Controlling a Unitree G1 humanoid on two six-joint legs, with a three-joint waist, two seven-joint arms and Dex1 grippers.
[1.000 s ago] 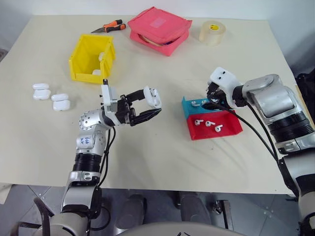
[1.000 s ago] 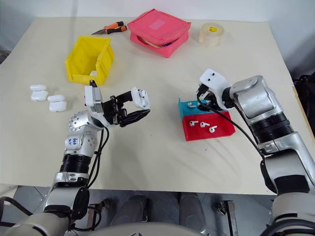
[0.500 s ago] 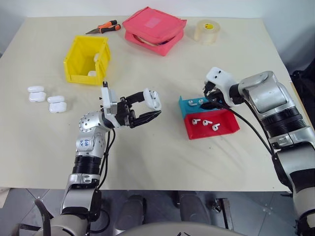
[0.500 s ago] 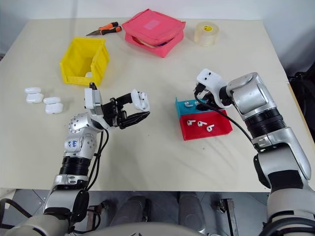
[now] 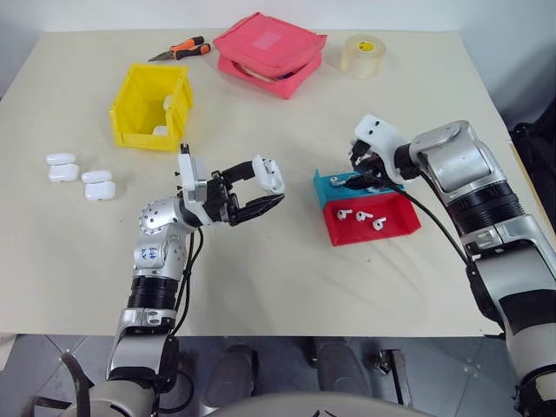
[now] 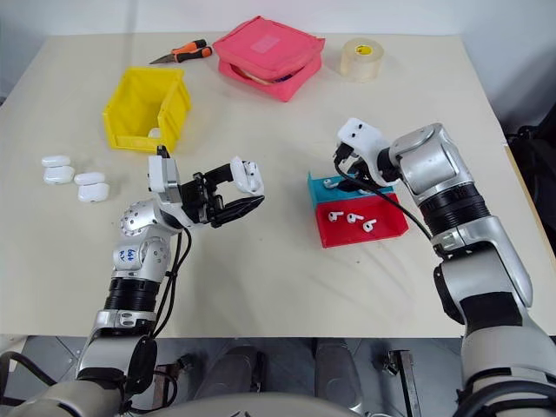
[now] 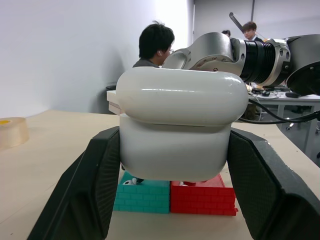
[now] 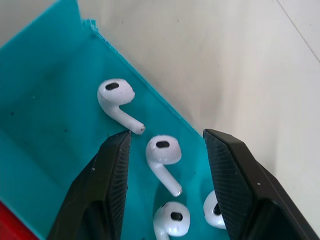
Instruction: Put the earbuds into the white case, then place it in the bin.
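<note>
My left gripper [image 5: 266, 188] is shut on the white case [image 5: 270, 173], held above the table at centre-left. In the left wrist view the case [image 7: 180, 125] sits squeezed between both black fingers, lid uppermost. My right gripper [image 5: 360, 179] hangs open over the blue half of the tray [image 5: 382, 233]. In the right wrist view its fingers [image 8: 112, 170] straddle one of several white earbuds [image 8: 161, 150] lying on the blue floor, without touching it. More earbuds [image 5: 363, 215] lie in the red half. The yellow bin [image 5: 143, 139] stands at the far left.
Two spare white cases [image 5: 82, 174] lie on the table's left side, and the bin holds white pieces. A pink pouch [image 5: 269, 52], a tape roll [image 5: 363, 55] and orange-handled cutters [image 5: 178, 49] lie along the far edge. People sit behind in the left wrist view.
My right gripper has crept a little further over the blue half of the tray. The left gripper and the case have kept still. The head view has shifted slightly.
</note>
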